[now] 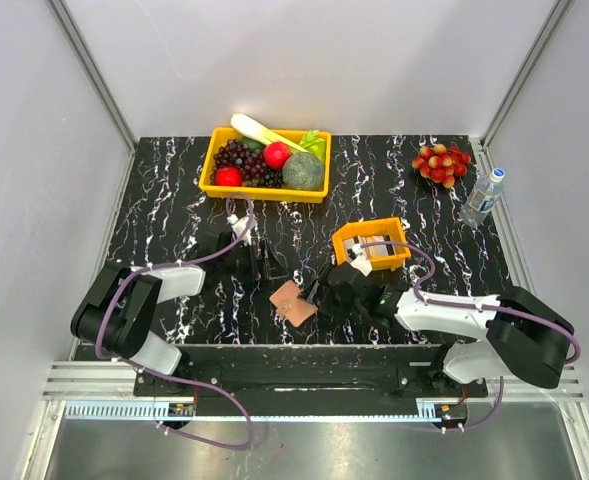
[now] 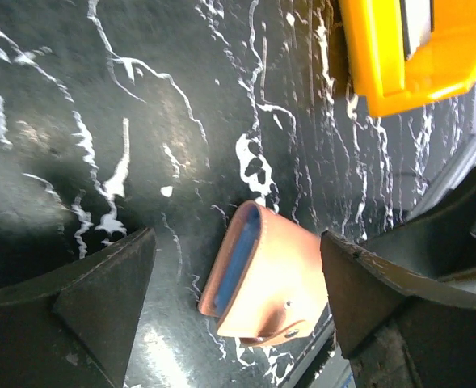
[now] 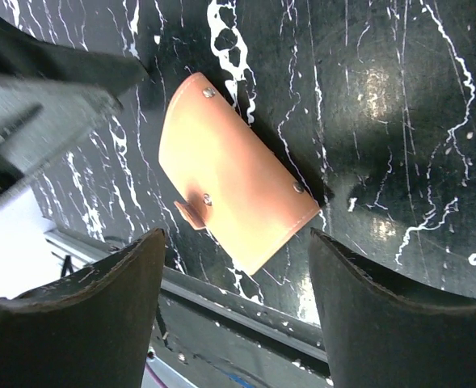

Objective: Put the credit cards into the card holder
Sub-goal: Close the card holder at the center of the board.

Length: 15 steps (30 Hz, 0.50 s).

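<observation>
Lying folded near the six o'clock edge of the black marbled table [image 1: 174, 200], the card holder [image 1: 294, 302] rests untouched. The left gripper [image 1: 262, 264] at its eleven o'clock and the right gripper [image 1: 322, 294] at its three o'clock both gape wide, holding nothing.

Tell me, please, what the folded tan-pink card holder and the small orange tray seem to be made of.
Folded tan-pink card holder: probably leather or imitation, matte, with soft rounded fold and studs. Small orange tray: likely moulded plastic, glossy, uniform colour, bright highlights.
</observation>
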{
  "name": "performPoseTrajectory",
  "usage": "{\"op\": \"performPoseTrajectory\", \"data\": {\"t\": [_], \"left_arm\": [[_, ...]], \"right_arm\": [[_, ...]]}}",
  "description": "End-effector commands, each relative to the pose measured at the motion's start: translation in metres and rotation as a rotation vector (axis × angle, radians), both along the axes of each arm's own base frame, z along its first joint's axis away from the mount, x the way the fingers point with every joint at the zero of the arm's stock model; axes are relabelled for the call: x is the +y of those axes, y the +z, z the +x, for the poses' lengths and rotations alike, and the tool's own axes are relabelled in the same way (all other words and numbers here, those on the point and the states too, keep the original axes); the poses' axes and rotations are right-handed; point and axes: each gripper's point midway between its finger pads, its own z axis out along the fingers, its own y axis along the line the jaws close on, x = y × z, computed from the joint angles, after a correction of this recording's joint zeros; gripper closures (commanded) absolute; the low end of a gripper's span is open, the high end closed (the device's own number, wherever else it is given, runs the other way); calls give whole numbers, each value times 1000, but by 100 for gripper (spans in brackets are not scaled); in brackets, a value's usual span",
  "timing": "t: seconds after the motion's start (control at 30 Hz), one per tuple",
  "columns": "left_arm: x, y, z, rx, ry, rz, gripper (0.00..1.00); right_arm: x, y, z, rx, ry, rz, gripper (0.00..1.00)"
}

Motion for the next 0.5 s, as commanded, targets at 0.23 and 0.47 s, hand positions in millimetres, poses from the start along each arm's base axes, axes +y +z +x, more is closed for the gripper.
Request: {"op": "performPoseTrajectory", "data": {"t": [0.23,0.47], "left_arm": [[-11,-15,-30,24,-48,-40,16],[-9,-18,-35,23,-32,-27,17]], "right_arm": [[4,-13,0,89,-66,60,21],[14,-18,6,82,-50,65,21]]}}
